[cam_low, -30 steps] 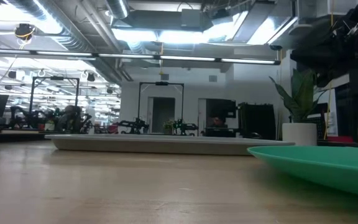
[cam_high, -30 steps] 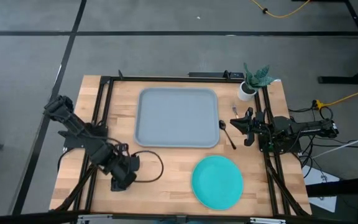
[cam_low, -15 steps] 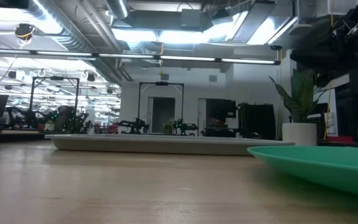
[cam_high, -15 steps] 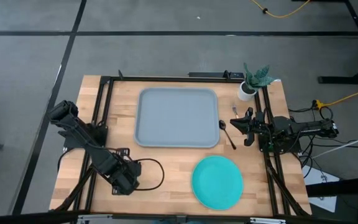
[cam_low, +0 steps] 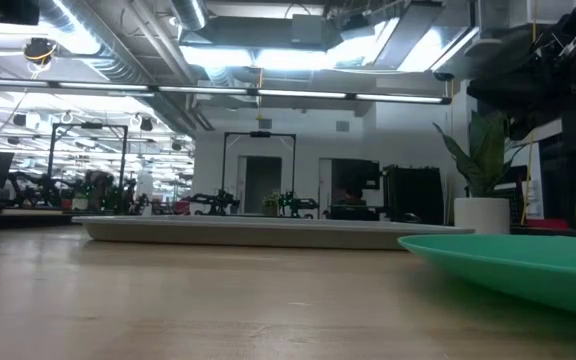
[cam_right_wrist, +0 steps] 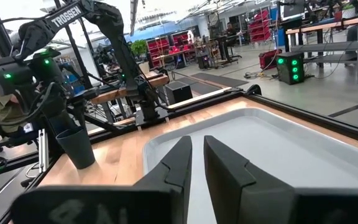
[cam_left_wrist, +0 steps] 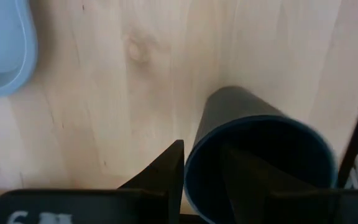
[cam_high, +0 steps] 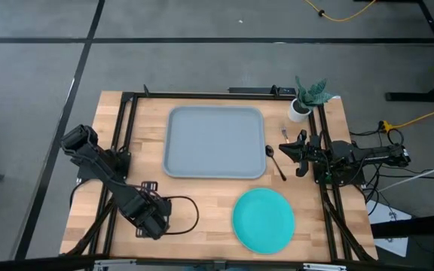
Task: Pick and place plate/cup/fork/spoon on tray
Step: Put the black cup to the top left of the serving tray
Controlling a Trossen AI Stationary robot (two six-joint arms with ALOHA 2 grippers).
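Observation:
The dark cup (cam_left_wrist: 241, 118) stands upright on the table near the near left corner, also seen in the right wrist view (cam_right_wrist: 78, 147). My left gripper (cam_high: 151, 220) is above it, open, pointing down, with one finger inside the cup and one outside (cam_left_wrist: 204, 155). My right gripper (cam_high: 286, 148) waits shut at the table's right side, beside the spoon (cam_high: 276, 159). A small pale utensil end (cam_high: 284, 135) shows by the gripper. The teal plate (cam_high: 263, 220) lies flat at the near right. The grey-blue tray (cam_high: 215, 141) lies at the far middle. My left gripper stands astride the cup's wall near the rim (cam_left_wrist: 191, 162), from above. The outer finger (cam_left_wrist: 169, 171) lies close against the wall; I cannot tell whether it touches. The cup rests on its base on the table.
A white pot with a green plant (cam_high: 300, 109) stands at the far right corner. A black cable loop (cam_high: 187, 207) lies beside my left gripper. Black frame rails run along the table's left and right edges. Bare wood lies between tray and plate.
My left gripper has gone a little toward the table's near edge and down over the cup. My right gripper, the plate, the tray and the spoon have kept still.

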